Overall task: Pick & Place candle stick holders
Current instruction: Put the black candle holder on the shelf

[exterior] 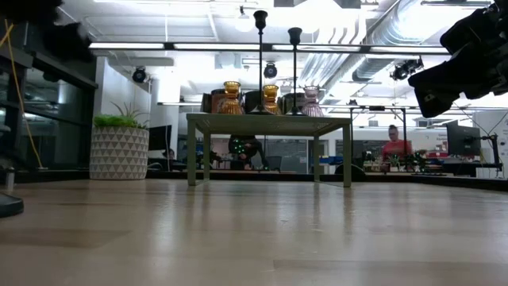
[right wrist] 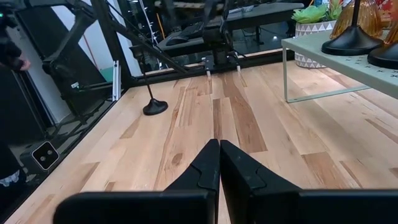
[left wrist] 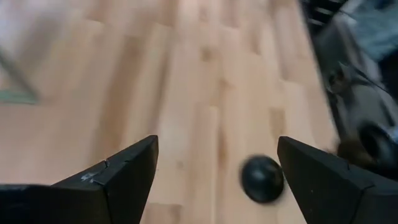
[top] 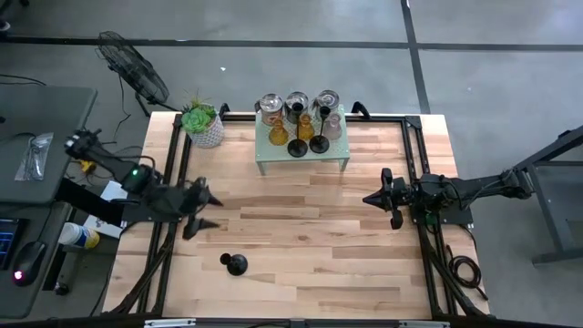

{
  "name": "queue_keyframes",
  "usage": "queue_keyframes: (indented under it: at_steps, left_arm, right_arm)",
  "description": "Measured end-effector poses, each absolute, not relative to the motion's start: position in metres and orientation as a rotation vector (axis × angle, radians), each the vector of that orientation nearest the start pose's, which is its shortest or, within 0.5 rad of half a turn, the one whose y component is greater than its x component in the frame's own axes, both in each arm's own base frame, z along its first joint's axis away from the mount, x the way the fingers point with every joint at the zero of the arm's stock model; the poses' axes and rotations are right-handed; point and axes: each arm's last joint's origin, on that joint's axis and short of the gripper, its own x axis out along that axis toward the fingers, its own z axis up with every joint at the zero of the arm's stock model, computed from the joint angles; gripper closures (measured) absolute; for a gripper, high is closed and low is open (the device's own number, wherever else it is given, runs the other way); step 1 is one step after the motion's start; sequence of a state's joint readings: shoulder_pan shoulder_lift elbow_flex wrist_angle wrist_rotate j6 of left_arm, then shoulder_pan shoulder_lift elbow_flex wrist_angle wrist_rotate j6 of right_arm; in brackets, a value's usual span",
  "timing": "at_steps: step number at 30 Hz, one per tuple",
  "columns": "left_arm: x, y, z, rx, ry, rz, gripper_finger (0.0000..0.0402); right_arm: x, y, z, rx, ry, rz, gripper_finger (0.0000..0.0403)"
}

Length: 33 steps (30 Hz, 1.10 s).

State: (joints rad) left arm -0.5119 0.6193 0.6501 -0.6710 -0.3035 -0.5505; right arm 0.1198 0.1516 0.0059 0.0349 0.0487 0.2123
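One black stemmed candle stick holder (top: 234, 264) stands upright on its round base on the bare wood, near the table's front left; it also shows in the left wrist view (left wrist: 262, 178) and the right wrist view (right wrist: 154, 107). My left gripper (top: 214, 210) hangs open above the table, behind and left of it, touching nothing. The other holders stand on a small pale-green stand (top: 303, 162) at the back: silver cups (top: 296, 102), amber glasses (top: 278, 135), a pink glass (top: 332, 128) and two black stemmed ones (top: 298, 146). My right gripper (top: 366, 198) waits shut at the right.
A white patterned pot with a green plant (top: 205, 128) stands at the back left corner, left of the stand. Black frame rails run along the table's left and right sides (top: 414, 164). Bare wood lies between the two arms (top: 301, 228).
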Motion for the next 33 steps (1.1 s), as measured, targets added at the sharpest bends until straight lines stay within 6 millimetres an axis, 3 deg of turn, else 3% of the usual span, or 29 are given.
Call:
queue_keyframes:
  at_steps: [8, 14, 21, 33]
  left_arm:
    - [0.099, -0.081, 0.235, -0.164, 0.626, -0.289, 0.0077]
    - [0.096, -0.097, 0.214, -0.113, 0.595, -0.361, 0.0077]
    - [0.108, -0.117, 0.196, -0.046, 0.557, -0.311, 0.0077]
    - [0.135, -0.151, 0.174, -0.076, 0.522, -0.319, 0.0077]
  right_arm:
    - [0.106, 0.011, 0.156, 0.203, 0.118, 0.059, 0.04]
    - [0.106, 0.011, 0.156, 0.203, 0.118, 0.059, 0.04]
    - [0.106, 0.011, 0.156, 0.203, 0.118, 0.059, 0.04]
    - [0.106, 0.011, 0.156, 0.203, 0.118, 0.059, 0.04]
